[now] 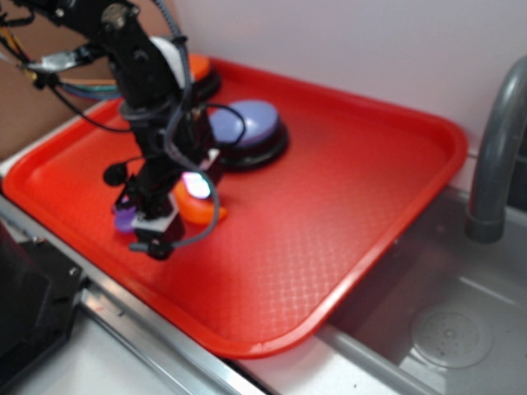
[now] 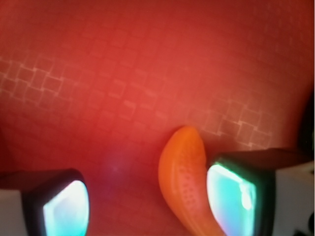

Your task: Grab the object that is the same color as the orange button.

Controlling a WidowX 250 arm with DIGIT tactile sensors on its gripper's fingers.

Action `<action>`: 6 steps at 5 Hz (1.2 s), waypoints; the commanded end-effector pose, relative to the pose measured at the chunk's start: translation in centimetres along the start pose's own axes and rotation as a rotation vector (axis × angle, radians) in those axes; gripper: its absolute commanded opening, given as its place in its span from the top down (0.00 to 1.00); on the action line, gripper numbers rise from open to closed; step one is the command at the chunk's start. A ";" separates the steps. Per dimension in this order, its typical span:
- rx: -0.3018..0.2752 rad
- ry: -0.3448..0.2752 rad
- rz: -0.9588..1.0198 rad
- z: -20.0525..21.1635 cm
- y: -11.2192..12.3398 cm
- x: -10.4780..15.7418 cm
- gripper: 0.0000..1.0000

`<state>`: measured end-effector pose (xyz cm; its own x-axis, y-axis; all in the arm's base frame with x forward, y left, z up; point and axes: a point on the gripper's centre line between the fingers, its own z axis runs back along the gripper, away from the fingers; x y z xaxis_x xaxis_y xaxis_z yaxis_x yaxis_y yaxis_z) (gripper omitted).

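Note:
The orange curved toy object [image 2: 184, 177] lies on the red tray [image 2: 123, 73], between my gripper's [image 2: 147, 201] open jaws and close against the right fingertip [image 2: 231, 196]; a wide gap separates it from the left fingertip [image 2: 66, 211]. In the exterior view the gripper [image 1: 160, 222] is low over the tray with the orange object [image 1: 202, 210] showing just beside it. The orange button [image 1: 198, 70] sits at the tray's far left corner, mostly hidden by the arm.
A lavender-topped button [image 1: 247, 132] stands behind the gripper. A small purple toy [image 1: 123, 218] peeks out at the gripper's left. The tray's rim [image 1: 247, 346] borders a metal sink [image 1: 445, 321] with a grey faucet [image 1: 498, 148] at right.

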<state>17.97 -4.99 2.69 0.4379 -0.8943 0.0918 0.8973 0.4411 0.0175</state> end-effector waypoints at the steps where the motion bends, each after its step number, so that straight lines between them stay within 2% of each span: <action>1: 0.022 -0.015 -0.006 -0.1 -0.2 0.3 0.00; 2: 0.017 0.014 0.001 -0.5 -0.1 0.3 1.00; 5: 0.000 0.016 0.009 -1.3 0.0 0.2 1.00; 6: -0.006 0.038 0.027 -1.4 0.1 0.5 1.00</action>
<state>18.73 -4.91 1.40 0.4735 -0.8791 0.0541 0.8803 0.4745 0.0048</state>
